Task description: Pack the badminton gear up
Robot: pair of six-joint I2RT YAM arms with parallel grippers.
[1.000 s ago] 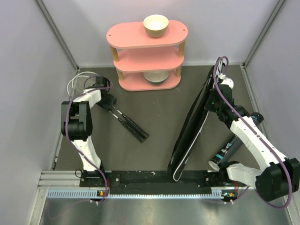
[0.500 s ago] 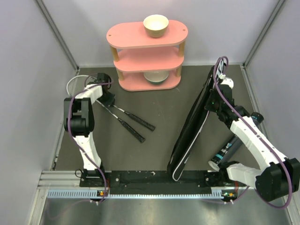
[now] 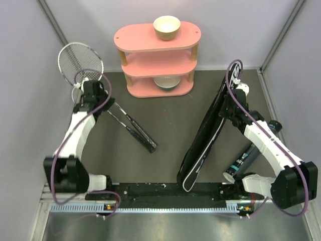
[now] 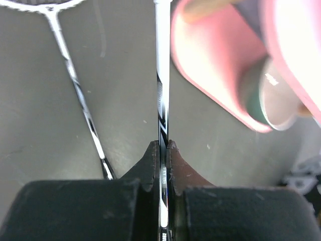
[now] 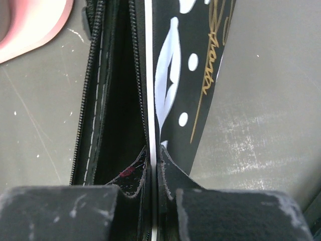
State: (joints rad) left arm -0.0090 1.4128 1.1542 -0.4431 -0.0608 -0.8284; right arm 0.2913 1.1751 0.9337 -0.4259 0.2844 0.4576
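My left gripper (image 3: 93,98) is shut on the thin shaft of one racket (image 4: 161,100). That racket's silver head (image 3: 80,63) stands raised against the left wall. The second racket (image 4: 75,85) lies on the floor just left of it. Both black grips (image 3: 145,141) rest close together on the floor. My right gripper (image 3: 228,107) is shut on the white-piped edge of the long black bag (image 3: 204,138). The bag's zip (image 5: 98,90) is open, with a dark inside. The black tube (image 3: 245,159) lies right of the bag. No shuttlecocks are in view.
The pink three-tier shelf (image 3: 158,60) stands at the back centre, close to the right of the held shaft in the left wrist view (image 4: 215,65). One cream bowl (image 3: 166,26) sits on top, another (image 3: 165,83) on the lowest tier. Grey walls close in left and right.
My left arm has stretched out and lifted one racket, so its head now stands up against the left wall. The two grips have come together. The right arm and bag have barely moved.
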